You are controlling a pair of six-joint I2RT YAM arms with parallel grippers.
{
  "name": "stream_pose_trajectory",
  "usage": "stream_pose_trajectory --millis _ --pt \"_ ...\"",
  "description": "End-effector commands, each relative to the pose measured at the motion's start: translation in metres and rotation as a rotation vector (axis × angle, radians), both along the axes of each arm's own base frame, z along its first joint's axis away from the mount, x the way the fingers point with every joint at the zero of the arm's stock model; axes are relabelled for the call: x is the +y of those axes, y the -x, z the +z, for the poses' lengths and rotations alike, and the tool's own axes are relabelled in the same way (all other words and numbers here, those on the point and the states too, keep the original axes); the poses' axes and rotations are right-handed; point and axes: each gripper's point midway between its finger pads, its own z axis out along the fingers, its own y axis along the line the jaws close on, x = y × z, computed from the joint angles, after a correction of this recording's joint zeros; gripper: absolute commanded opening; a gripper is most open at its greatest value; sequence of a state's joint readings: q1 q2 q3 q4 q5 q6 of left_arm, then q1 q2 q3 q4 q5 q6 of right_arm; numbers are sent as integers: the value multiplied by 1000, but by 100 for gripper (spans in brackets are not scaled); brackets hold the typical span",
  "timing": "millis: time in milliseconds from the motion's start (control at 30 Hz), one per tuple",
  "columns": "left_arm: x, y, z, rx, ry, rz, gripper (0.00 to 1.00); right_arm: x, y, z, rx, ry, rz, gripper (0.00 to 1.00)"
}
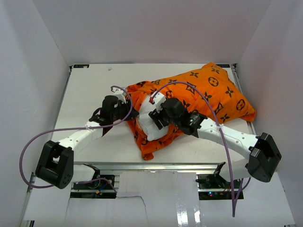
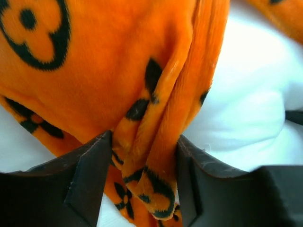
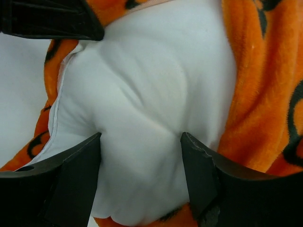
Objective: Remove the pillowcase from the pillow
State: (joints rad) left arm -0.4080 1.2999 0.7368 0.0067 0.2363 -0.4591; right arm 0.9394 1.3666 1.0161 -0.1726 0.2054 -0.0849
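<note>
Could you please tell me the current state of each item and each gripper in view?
pillowcase: partly pulled back and bunched at its open end, covering most of the pillow.
pillow: one white end exposed, the rest inside the pillowcase.
left gripper: closing on a fold of the pillowcase.
right gripper: open around the pillow's exposed end.

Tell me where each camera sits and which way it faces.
Top: above and behind the arms, looking down at the table; both arms show.
Left wrist: on the left hand, facing the pillowcase fold between its fingers.
Right wrist: on the right hand, facing the pillow between its fingers.
Shared: both wrist views show pillow and pillowcase.
</note>
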Motion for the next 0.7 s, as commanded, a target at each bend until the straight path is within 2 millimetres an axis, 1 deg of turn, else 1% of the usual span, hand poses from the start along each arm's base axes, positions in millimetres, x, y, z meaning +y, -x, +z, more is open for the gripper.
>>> stream_pose_trajectory --millis 0,67,100,133,200,233,267,333,367,400,433,500,533,567,600,633,667 --pt "7 2 -13 -5 -48 38 35 -25 -19 -1 -12 16 -96 69" --pt "19 -4 -11 -20 -72 110 13 -31 -25 0 -7 6 -111 61" --pt "25 -6 -12 -8 -79 159 0 -35 -27 -1 -5 11 -121 56" --pt "42 -14 -11 -18 -124 258 0 -45 -35 -2 -6 14 -154 47" --pt "59 -16 -6 -30 -153 348 0 -58 -42 -2 -2 -2 -183 38" --pt "78 -22 -4 -38 -177 472 0 -71 -51 -2 3 -11 -222 33" --pt "91 -22 -6 -27 -188 536 0 -77 -54 -2 10 -26 -239 32" --pt "109 -24 -16 18 -182 632 0 -93 -61 0 11 -42 -286 33" --pt "118 -25 -24 49 -195 658 0 -94 -62 0 17 -48 -285 33" --pt "120 -25 -41 94 -226 662 0 -96 -63 0 13 -51 -289 33" --pt "120 -27 -46 113 -236 669 0 -95 -63 0 14 -52 -288 33" --pt "116 -25 -65 157 -245 649 0 -89 -62 -2 30 -60 -259 34" --pt "112 -24 -69 162 -234 633 0 -87 -63 0 29 -70 -254 35" --pt "104 -22 -72 164 -197 593 0 -83 -62 3 35 -78 -238 36" --pt "97 -22 -67 146 -157 565 0 -78 -57 7 38 -80 -212 38" --pt "90 -21 -64 133 -124 527 0 -70 -55 22 11 -100 -180 40" --pt "79 -22 -58 104 -67 483 0 -62 -49 40 -27 -122 -146 43"
